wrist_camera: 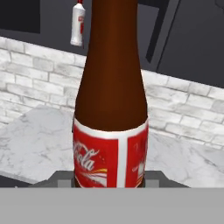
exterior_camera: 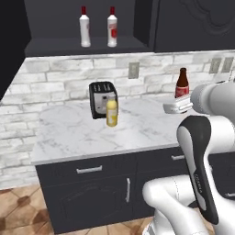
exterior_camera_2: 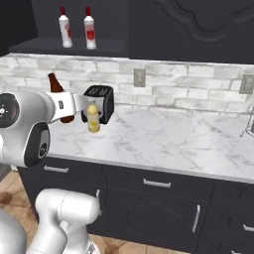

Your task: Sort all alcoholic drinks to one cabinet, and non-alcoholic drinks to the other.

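Brown bottle point(wrist_camera: 111, 100): upright at the hand point(exterior_camera: 180, 106), above the surface point(exterior_camera: 82, 133), right of the toaster point(exterior_camera: 102, 98).
Hand: clenched on the bottle's labelled lower body.
Handling: likely rigid, smooth, slippery, bottom-heavy; low grip suits, keep it vertical.
White bottles point(exterior_camera: 85, 27): both on the open cabinet shelf point(exterior_camera: 82, 46).

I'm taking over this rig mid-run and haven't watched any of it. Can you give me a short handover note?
Gripper: shut on the brown cola bottle, held upright above the counter.
Two white red-capped bottles: standing side by side on the shelf of the open upper cabinet.
Yellow juice bottle: on the counter, in front of the toaster.
Done: both alcoholic drinks are in one cabinet.
Left: put the cola bottle, then the juice, in the other upper cabinet, whose door looks closed.
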